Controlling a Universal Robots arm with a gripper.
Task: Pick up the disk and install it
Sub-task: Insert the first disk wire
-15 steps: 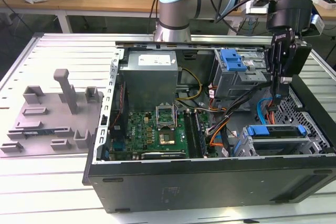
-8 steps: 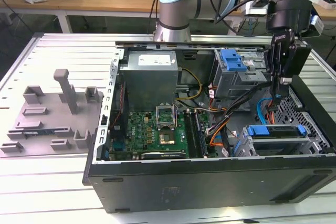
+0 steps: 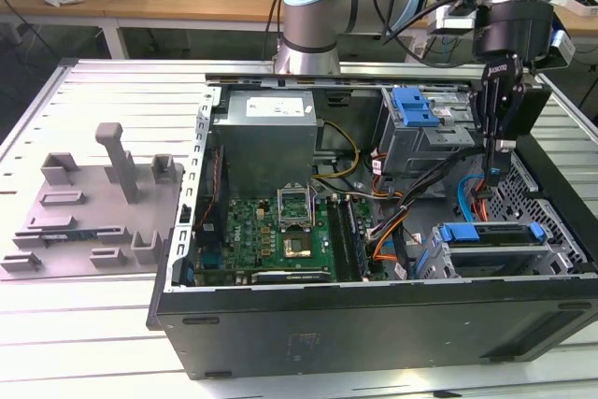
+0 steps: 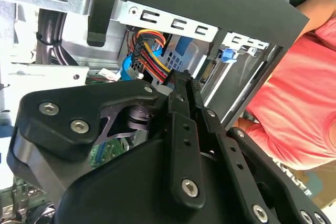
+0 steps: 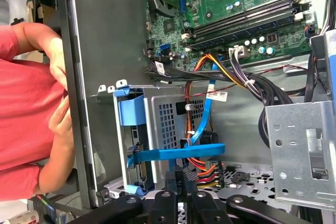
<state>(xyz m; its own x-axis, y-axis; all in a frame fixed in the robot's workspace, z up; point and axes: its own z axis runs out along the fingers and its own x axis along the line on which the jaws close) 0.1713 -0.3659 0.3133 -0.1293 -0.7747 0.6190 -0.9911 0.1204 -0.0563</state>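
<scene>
The disk (image 3: 491, 234) lies in the drive cage at the front corner of the open computer case, on the exterior view's right; its blue carrier bracket (image 5: 131, 111) frames it. My gripper (image 3: 498, 167) hangs just above and behind that cage, pointing down into the case, apart from the disk. Its fingers (image 5: 181, 178) are nearly closed, with something thin between them. In the second wrist view the fingertips (image 4: 184, 80) point at a bundle of coloured power wires (image 4: 152, 51).
A blue data cable (image 5: 178, 153) and orange-yellow wires (image 5: 202, 169) run right beside the fingers. The motherboard (image 3: 280, 231) fills the case middle, the power supply (image 3: 266, 137) the back. A grey fixture (image 3: 93, 203) sits on the exterior view's left. A person in red (image 5: 26, 108) stands by the case.
</scene>
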